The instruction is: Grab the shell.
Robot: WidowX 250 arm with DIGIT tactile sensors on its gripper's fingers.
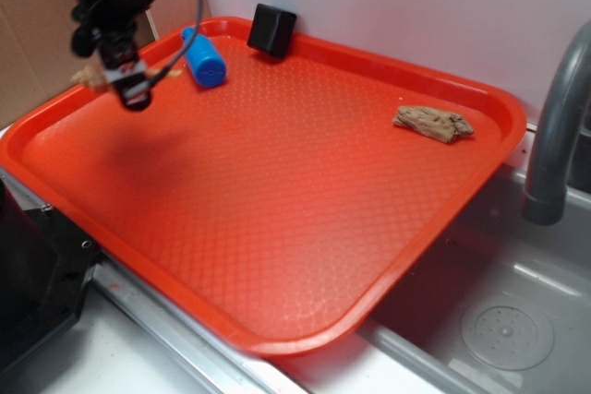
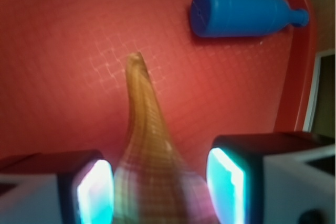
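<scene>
Ext view: gripper [image 1: 129, 83] up off the red tray [image 1: 277, 219], shell [image 1: 90, 78] sticking out sideways between the pads, so lifted w/ it, I'd say. Wrist view: pads [image 2: 95, 192] clamped on shell body, thin tip pointing fwd; blue bottle [image 2: 241, 11] ahead-right, clear of grip.

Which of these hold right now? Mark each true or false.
1. The shell sits between the jaws, its thin point aimed away from the wrist camera. True.
2. The blue bottle stands upright. False: it lies on its side near the tray's far rim.
3. The driftwood-like chunk is between the jaws. False: it lies on the tray's right side, far from the gripper.
4. A black block leans at the tray's back rim. True.
5. The shell rests flat on the tray. False: the gripper is raised with it.
</scene>
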